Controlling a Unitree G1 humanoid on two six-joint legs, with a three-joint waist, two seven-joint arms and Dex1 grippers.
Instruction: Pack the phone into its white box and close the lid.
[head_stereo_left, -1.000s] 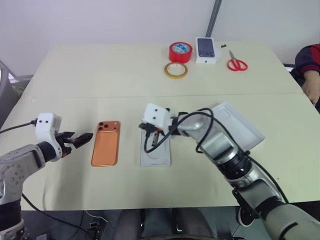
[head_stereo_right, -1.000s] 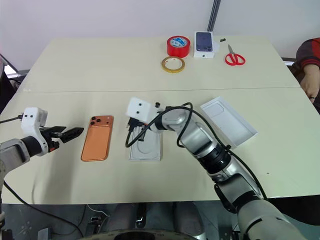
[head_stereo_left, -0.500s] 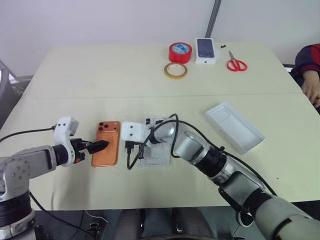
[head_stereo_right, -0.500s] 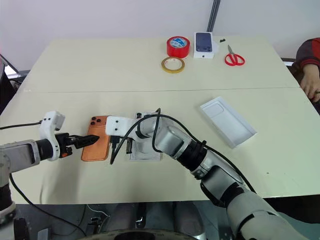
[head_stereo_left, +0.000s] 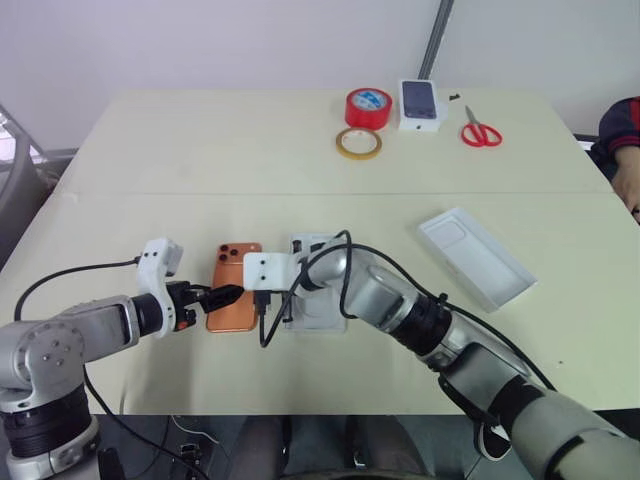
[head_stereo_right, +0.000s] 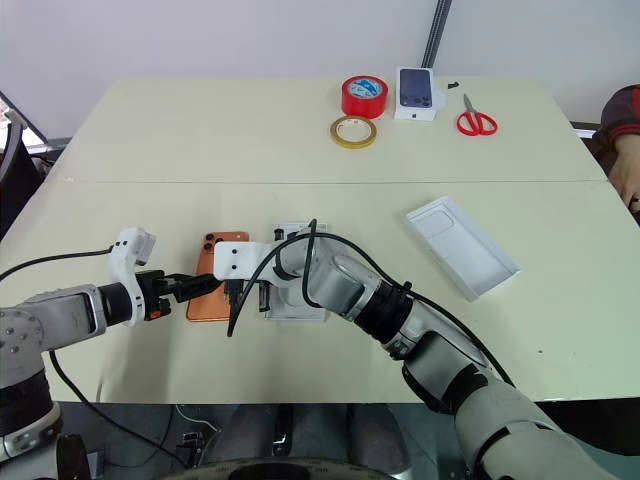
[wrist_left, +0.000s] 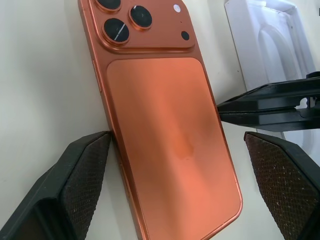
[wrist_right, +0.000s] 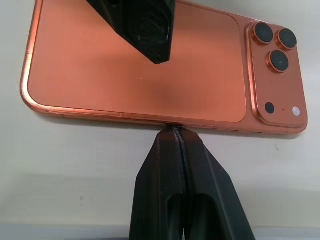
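The copper-orange phone (head_stereo_left: 236, 291) lies back up on the table, camera cluster at its far end. My left gripper (wrist_left: 176, 150) is open, one finger on each side of the phone's near end. My right gripper (wrist_right: 173, 131) is shut, its tip touching the phone's right long edge. A shallow white piece with an oval recess (head_stereo_left: 320, 308) lies just right of the phone, partly under my right arm; I cannot tell whether it is the white box. The lid (head_stereo_left: 476, 258) rests farther right, plain moulded face up.
At the table's far side are a red tape roll (head_stereo_left: 368, 107), a yellowish tape ring (head_stereo_left: 358, 143), a small white box printed with a dark phone (head_stereo_left: 420, 104) and red scissors (head_stereo_left: 481, 133). A person's hand (head_stereo_left: 627, 185) shows at the right edge.
My left gripper has moved right and now straddles the phone's near end. My right arm swung left and down from above the white piece to the phone's right edge.
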